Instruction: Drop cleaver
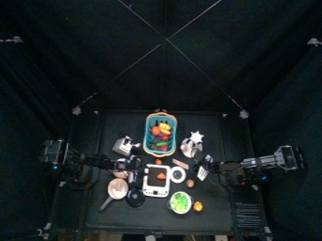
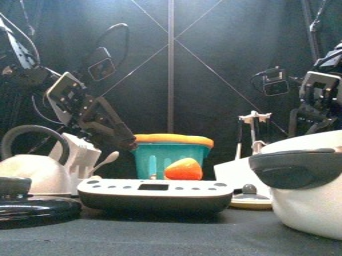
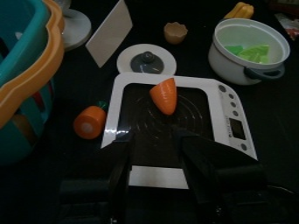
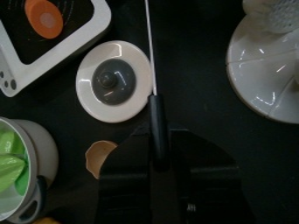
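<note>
Cleaver [image 4: 151,61] sits in the right pincer [image 4: 156,140], jaws clamped on the dark handle so the blade runs straight out ahead, seen edge-on as a thin pale line. My guess is it's carried that way so the blade clears the clutter and just falls flat once the jaws let go. Under it right now are the small white plate with a dark lid [image 4: 114,77] and a strip of bare black tabletop [image 4: 193,61]; a white dish [image 4: 271,66] lies just to one side and the white induction cooktop [image 4: 52,35] with the carrot [image 4: 45,17] to the other.

Room is tight. In the top view this all sits in the right half of the tabletop, about midway between front and back, with the white pot of green stuff [image 1: 184,201] nearer the front and the teal basket [image 1: 161,134] toward the back edge. The bare strip between plate and dish looks like the only clean landing spot, so I'd release there.

Left pincer [image 3: 176,162] hovers over the cooktop's near end, jaws apart, gripping nothing, well clear of the cleaver.
</note>
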